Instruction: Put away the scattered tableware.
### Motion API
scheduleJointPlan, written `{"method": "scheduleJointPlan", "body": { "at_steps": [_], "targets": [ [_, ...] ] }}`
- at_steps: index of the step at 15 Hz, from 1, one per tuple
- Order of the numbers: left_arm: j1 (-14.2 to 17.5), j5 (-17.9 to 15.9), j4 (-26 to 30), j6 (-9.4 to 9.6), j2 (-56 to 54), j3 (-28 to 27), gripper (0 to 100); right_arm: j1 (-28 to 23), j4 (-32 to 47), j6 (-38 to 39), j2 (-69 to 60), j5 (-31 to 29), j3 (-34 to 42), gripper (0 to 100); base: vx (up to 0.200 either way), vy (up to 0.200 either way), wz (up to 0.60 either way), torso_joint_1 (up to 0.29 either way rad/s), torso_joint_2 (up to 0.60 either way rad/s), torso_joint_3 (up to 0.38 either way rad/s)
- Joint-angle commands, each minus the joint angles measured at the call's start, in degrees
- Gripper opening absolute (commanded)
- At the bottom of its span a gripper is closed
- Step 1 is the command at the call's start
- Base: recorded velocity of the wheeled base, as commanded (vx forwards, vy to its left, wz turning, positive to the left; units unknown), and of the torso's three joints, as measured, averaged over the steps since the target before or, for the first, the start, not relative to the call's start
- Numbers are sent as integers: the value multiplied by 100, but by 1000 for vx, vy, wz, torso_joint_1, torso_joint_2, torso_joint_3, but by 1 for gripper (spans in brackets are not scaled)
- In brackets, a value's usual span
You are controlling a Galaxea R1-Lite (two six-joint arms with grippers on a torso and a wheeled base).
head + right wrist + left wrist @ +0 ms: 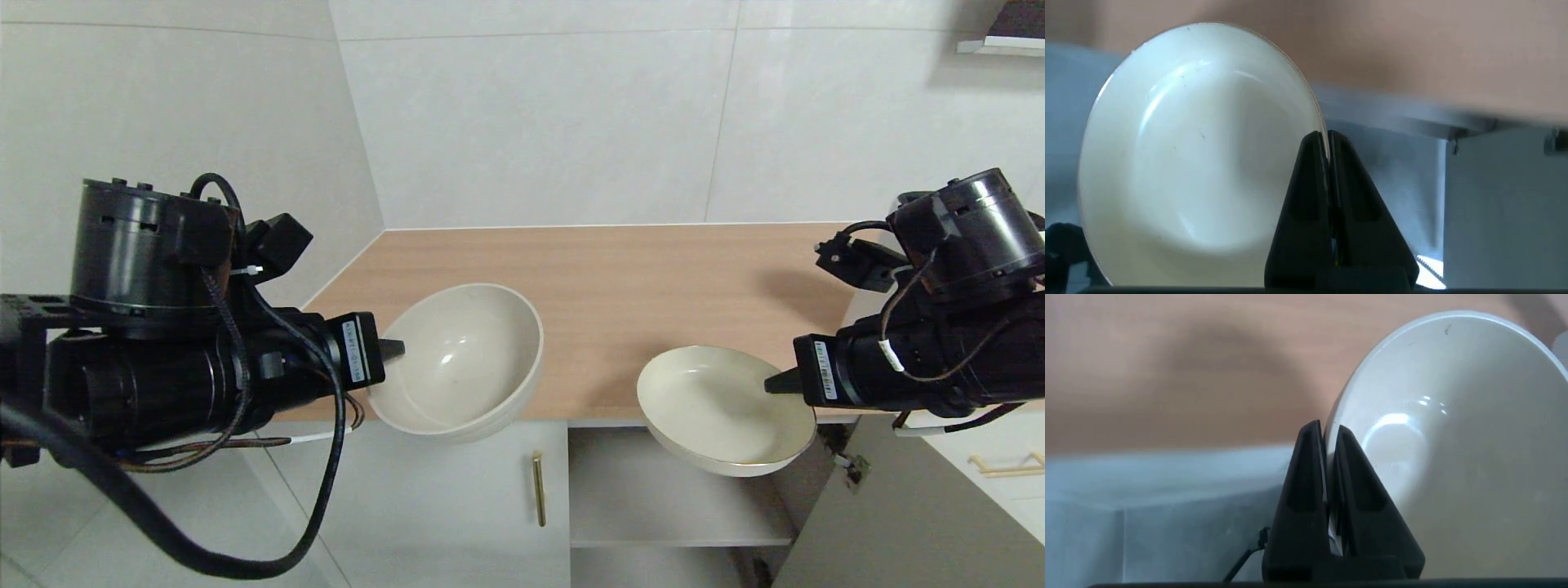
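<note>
My left gripper (393,349) is shut on the rim of a deep cream bowl (461,359), held tilted in the air over the front edge of the wooden counter (620,286). In the left wrist view the fingers (1327,469) pinch the rim of that bowl (1454,457). My right gripper (775,382) is shut on the rim of a shallow cream plate (718,408), held tilted past the counter's front edge above an open cabinet. The right wrist view shows the gripper (1327,167) clamped on the plate (1200,155).
Below the counter, a closed cabinet door with a brass handle (539,488) sits left of an open cabinet with a shelf (678,539). Its door (898,523) hangs open to the right. White tiled walls close the left and back.
</note>
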Motion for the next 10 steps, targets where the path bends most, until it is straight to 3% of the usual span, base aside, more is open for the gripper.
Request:
{"method": "scheduleJointPlan", "body": {
  "at_steps": [1,4,10],
  "targets": [
    [-23,5,-2,-3,48,-14,0,-4,3,1,-42,0,1,0,-200,0,0,-2,-7,7],
    [-58,5,-2,-3,83,-23,0,-4,3,-8,-16,0,10,0,-200,0,0,-7,2,4],
    [-58,5,-20,6,109,-32,0,-39,-173,-8,116,-35,54,0,0,0,0,0,0,0]
  ]
}}
